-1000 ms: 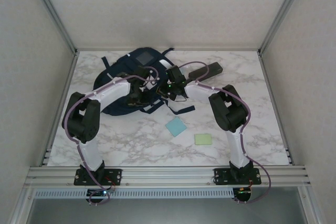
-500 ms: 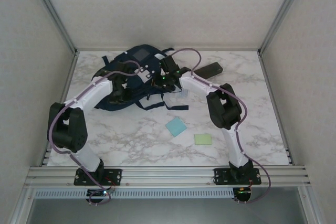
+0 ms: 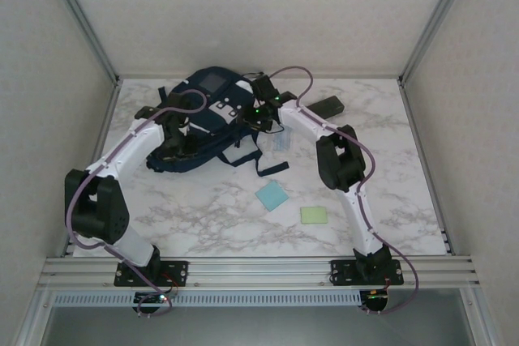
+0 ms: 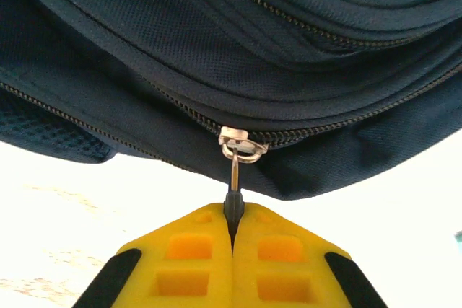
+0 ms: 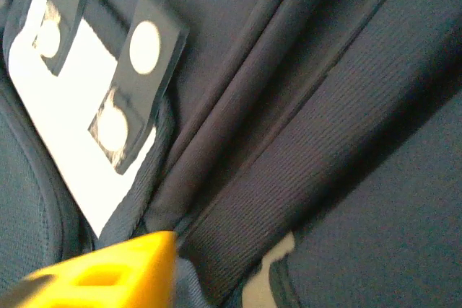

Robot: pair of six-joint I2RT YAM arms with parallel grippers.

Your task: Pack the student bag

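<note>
Left wrist: your left jaws clamp the backpack (image 4: 216, 48) zipper pull (image 4: 234, 177).
Right jaws: cannot tell.
Remaining: blue pad (image 3: 272, 196), green pad (image 3: 314, 215) unpacked on table (image 3: 203, 216).

The left arm (image 3: 134, 139) and the right arm (image 3: 312, 127) are built of white tubular links joined by bulky black joint housings; a lilac cable (image 3: 182, 96) runs along each; black base plates (image 3: 150, 271) carry them; the left hand (image 4: 232, 218) has yellow fingers (image 4: 180, 265) with square recesses and black edging; the right hand (image 3: 253, 115) has a finger (image 5: 108, 275) of the same yellow.
</note>
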